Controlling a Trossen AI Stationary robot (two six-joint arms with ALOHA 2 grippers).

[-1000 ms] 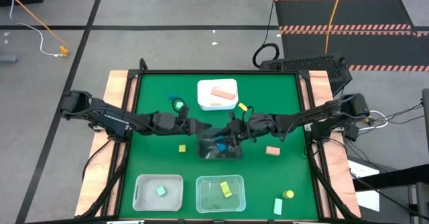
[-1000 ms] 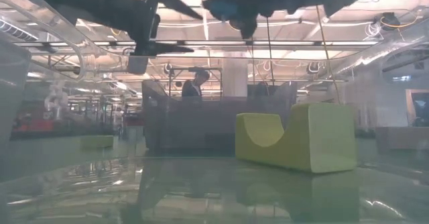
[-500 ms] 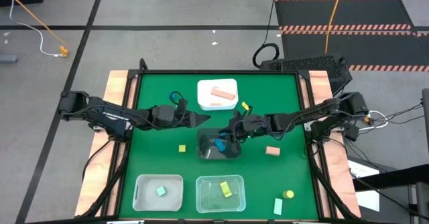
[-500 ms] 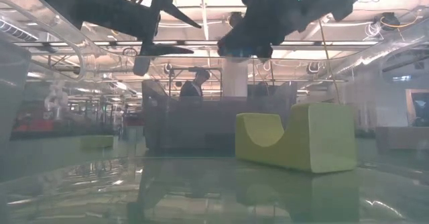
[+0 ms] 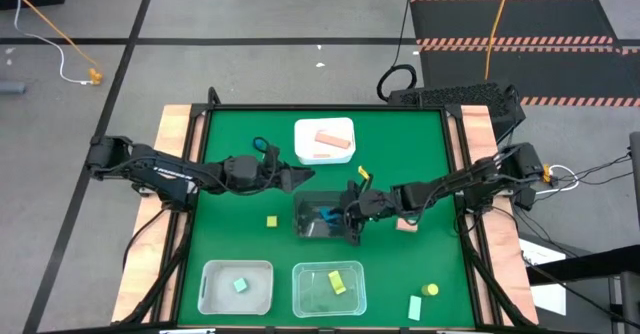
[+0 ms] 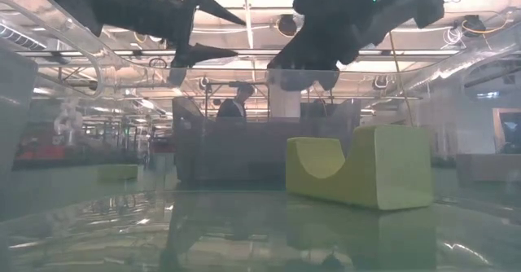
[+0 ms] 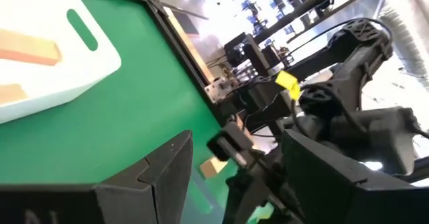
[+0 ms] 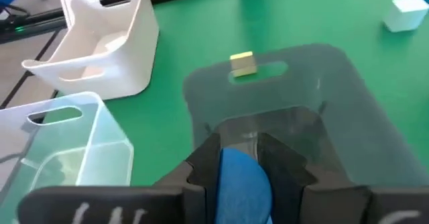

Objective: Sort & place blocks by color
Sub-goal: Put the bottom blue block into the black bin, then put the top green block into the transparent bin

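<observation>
A blue block (image 8: 236,178) is pinched in the right end effector (image 8: 242,158), directly above the dark translucent bin (image 5: 326,217) at the centre of the high view's green tabletop (image 5: 420,144). Just left of that bin lies a small yellow block (image 5: 271,221). 2 tan blocks (image 5: 332,139) rest in the white bin (image 5: 324,141) at upper centre. The left end effector (image 5: 297,177) hovers left of centre, its fingers (image 7: 164,177) spread and holding nothing.
</observation>
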